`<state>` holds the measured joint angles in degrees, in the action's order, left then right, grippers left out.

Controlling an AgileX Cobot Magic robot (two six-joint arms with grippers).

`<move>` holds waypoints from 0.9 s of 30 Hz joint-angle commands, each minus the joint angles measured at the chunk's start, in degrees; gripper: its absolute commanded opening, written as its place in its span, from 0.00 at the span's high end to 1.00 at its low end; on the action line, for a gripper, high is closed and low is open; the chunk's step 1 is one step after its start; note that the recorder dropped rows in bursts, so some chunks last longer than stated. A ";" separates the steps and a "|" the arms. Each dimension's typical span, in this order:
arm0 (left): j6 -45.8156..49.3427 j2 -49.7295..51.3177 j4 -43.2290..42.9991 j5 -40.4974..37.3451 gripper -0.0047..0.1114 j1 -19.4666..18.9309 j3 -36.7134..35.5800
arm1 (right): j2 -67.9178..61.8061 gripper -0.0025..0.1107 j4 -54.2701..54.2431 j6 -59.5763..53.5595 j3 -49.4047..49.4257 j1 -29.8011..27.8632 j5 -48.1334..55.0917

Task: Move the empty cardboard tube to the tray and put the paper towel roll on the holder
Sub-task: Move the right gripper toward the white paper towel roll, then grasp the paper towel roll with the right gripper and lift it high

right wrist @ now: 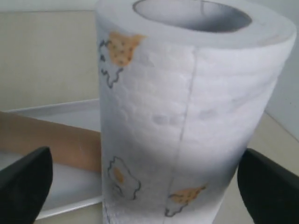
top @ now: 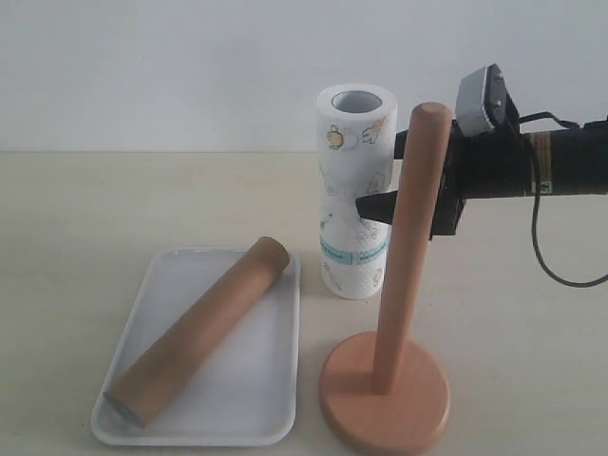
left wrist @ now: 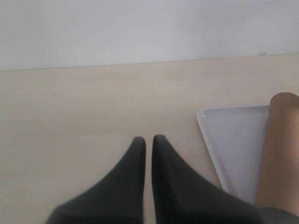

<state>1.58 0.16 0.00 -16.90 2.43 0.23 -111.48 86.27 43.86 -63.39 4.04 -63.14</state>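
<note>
While the right hand [right wrist: 147, 186] stands spread wide, with one dark finger on each side of the paper towel roll [right wrist: 187, 121], nothing is gripped yet. In the right wrist view there is a clear gap on one side, and on the other the finger is at most just beside the paper. The step in hand, as I judge it, is to take hold of the roll.

To do it well, the hand should close evenly about the middle of the roll's height so that it does not tip. The squeeze should be gentle, because the soft embossed paper will give and the hollow core could be crushed out of round. Once lifted, the open core has to be brought straight above the rounded top of the holder [top: 410, 237] and lowered upright, since any lean would catch on the post.

The roll stands upright on the worktop [top: 95, 209], just behind the holder. It is thick and white and has a quilted surface, small yellow and grey prints and a teal band low down. The holder is smooth, light-brown wood: a tall round dowel on a flat disc base. It stands just beside the tray [top: 261, 389].

The empty cardboard tube [top: 199, 332] already lies slantwise in the shallow white tray. It is plain, matt and brown, and nearly as long as the tray.

The left hand [left wrist: 148, 140] hovers well above the worktop, back from the tray. Its fingers are pressed almost together and hold nothing.
</note>
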 commanded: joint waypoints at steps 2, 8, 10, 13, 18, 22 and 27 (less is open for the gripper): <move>-0.41 -0.16 0.57 -0.11 0.92 -0.13 -0.23 | -0.35 0.05 -2.96 -1.36 -0.15 1.33 2.02; -0.41 -0.16 0.57 -0.11 0.92 -0.13 -0.23 | -4.24 0.05 -7.13 -1.36 -0.15 1.33 -0.02; -0.41 -0.16 0.57 -0.11 0.92 -0.13 -0.23 | -6.02 0.05 -9.70 -2.14 -0.15 1.33 -2.43; -0.41 -0.16 0.57 -0.11 0.92 -0.13 -0.23 | -8.03 0.05 -11.94 -2.67 -0.26 1.33 -4.67; -0.41 -0.16 0.57 -0.11 0.92 -0.13 -0.23 | -9.33 0.05 -11.92 -2.55 -0.79 1.33 -6.07; -0.41 -0.16 0.57 -0.11 0.92 -0.13 -0.23 | -9.33 0.24 -10.46 -2.42 -1.71 1.33 -6.82; -0.41 -0.16 0.57 -0.11 0.92 -0.13 -0.23 | -9.22 0.99 -11.10 2.47 -2.92 1.12 -6.82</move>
<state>1.58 0.16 0.00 -16.90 2.43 0.23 -121.04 76.46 43.79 -65.62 5.24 -68.87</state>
